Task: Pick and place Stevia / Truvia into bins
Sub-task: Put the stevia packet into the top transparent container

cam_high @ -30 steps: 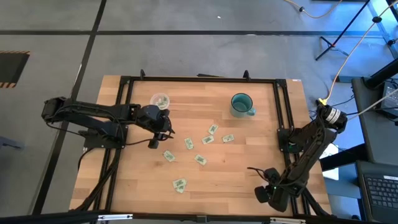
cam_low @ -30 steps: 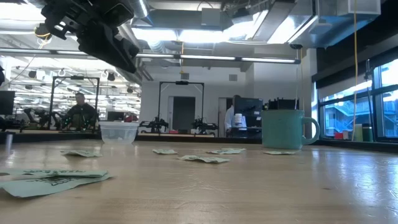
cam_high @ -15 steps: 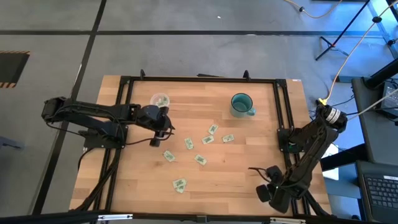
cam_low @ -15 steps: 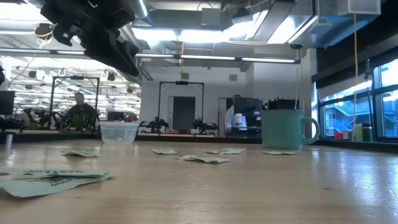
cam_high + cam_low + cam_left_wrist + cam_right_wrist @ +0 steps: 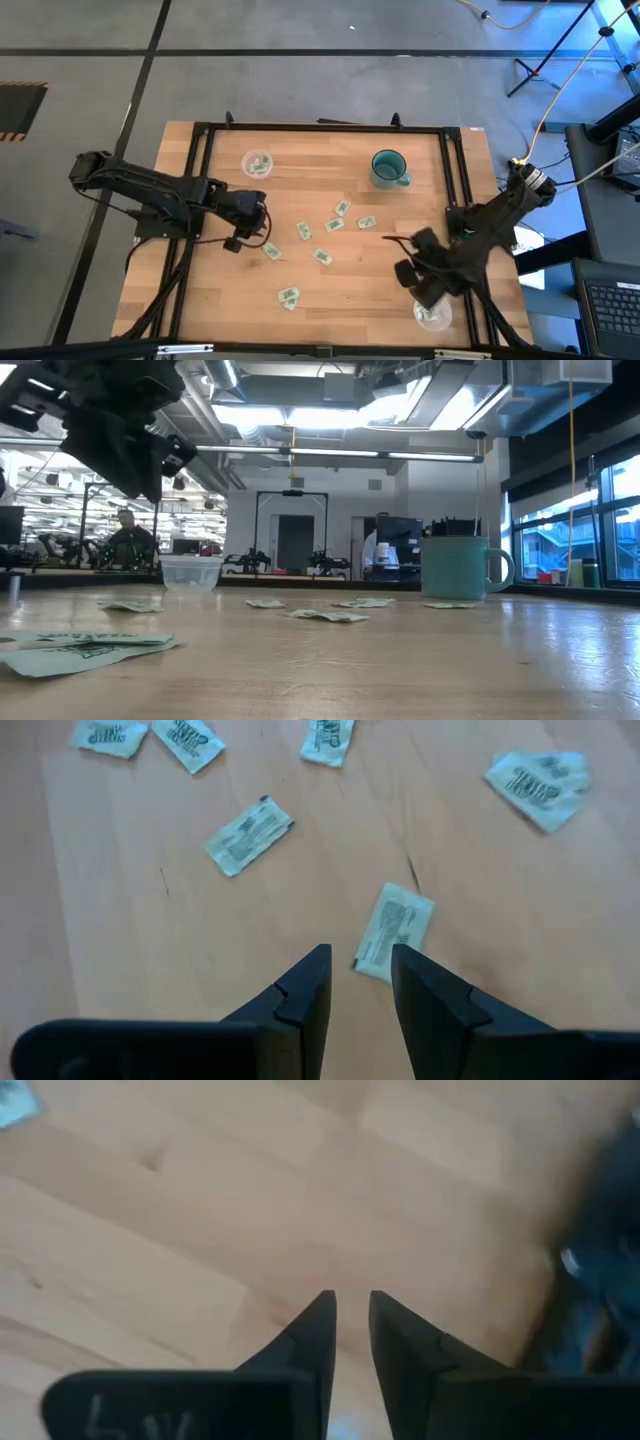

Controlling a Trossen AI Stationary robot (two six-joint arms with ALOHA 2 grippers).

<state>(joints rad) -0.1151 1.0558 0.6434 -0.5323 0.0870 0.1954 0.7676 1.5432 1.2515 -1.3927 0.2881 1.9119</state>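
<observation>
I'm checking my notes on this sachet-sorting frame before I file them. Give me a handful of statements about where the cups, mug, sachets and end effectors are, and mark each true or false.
1. The teal-green mug with a handle stands toward the table's far right. True.
2. The clear plastic cup near the far left is empty. False: it holds green-printed sachets.
3. The left end effector is empty, its fingers parted above a small white paper sachet with green print. True.
4. All the sachets are already in cups. False: several lie loose on the wooden table.
5. The second clear plastic cup sits at the near right, by the right end effector. True.
6. The right end effector grips the mug. False: it is empty over bare wood.
</observation>
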